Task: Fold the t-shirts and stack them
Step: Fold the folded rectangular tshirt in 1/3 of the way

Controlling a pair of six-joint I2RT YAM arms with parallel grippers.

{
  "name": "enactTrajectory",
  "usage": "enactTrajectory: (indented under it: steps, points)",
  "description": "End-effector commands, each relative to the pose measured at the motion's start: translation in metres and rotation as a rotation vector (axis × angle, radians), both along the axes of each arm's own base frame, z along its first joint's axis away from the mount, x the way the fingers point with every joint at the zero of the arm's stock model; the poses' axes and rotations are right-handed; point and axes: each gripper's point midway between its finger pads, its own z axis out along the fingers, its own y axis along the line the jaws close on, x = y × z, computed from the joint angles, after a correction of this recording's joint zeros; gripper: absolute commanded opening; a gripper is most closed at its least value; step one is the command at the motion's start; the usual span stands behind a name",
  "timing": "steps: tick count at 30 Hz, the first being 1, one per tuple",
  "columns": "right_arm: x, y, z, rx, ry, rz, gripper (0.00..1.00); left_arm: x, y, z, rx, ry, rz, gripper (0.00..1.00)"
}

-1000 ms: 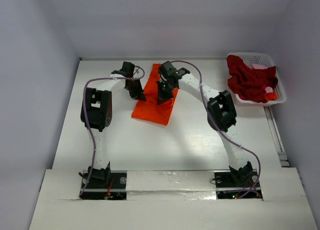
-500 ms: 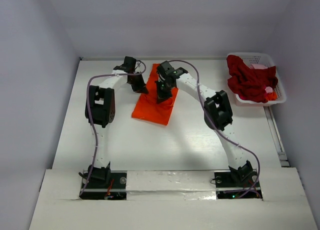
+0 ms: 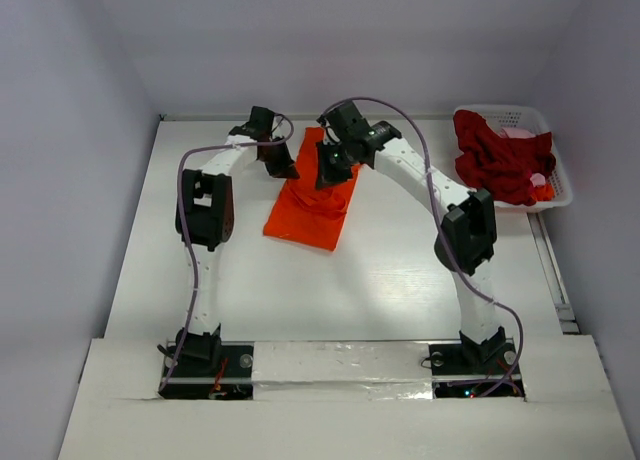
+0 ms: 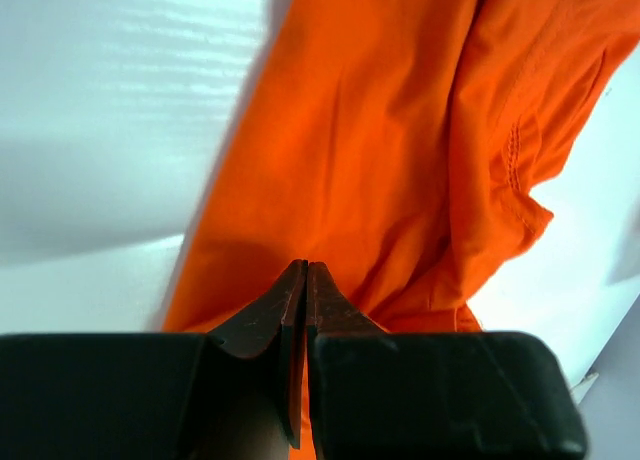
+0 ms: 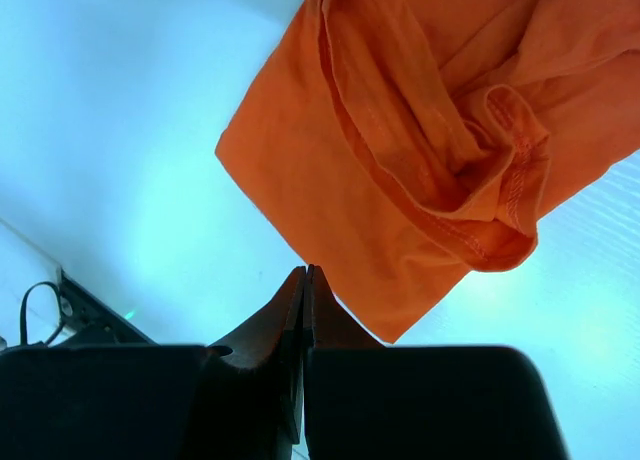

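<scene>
Left tool (image 4: 306, 270) clenched tight, tips over the left edge of the bright orange-red cloth t-shirt (image 3: 305, 215). The shirt lay rumpled on the white worktop (image 3: 380, 270), far centre. Right tool (image 5: 306, 272) also clenched, above the shirt's far right part; a grip on cloth couldn't be made out. Far right: white lattice plastic basket (image 3: 500, 110) holding the dark crimson t-shirt (image 3: 495, 160) and some pink cloth (image 3: 520, 133).

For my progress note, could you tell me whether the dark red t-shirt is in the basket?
In: the dark red t-shirt lies crumpled inside the white basket, filling most of it.
</scene>
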Motion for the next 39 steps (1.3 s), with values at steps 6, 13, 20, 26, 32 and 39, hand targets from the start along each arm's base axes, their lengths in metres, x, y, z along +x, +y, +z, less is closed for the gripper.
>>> enactTrajectory:
  steps: [6,13,20,26,32,39]
  points:
    - [-0.019,-0.005,-0.051,-0.092,0.066,0.027,0.00,0.012,0.000,0.016,0.008,-0.037,0.006,0.00]
    - [-0.023,-0.014,-0.096,-0.178,0.104,0.006,0.00,0.012,0.007,0.039,0.032,-0.072,0.031,0.00]
    - [-0.017,-0.013,-0.104,-0.197,0.104,-0.001,0.00,-0.021,0.026,0.065,0.106,-0.083,0.032,0.00]
    - [-0.004,-0.006,-0.110,-0.209,0.104,-0.002,0.00,-0.052,0.036,0.074,0.116,-0.100,0.032,0.00]
    - [0.012,0.000,-0.106,-0.217,0.067,-0.018,0.00,-0.076,0.040,0.060,0.121,-0.072,0.016,0.00]
    - [0.025,-0.004,-0.102,-0.228,0.037,-0.053,0.00,-0.081,0.041,0.032,0.126,-0.034,0.011,0.00]
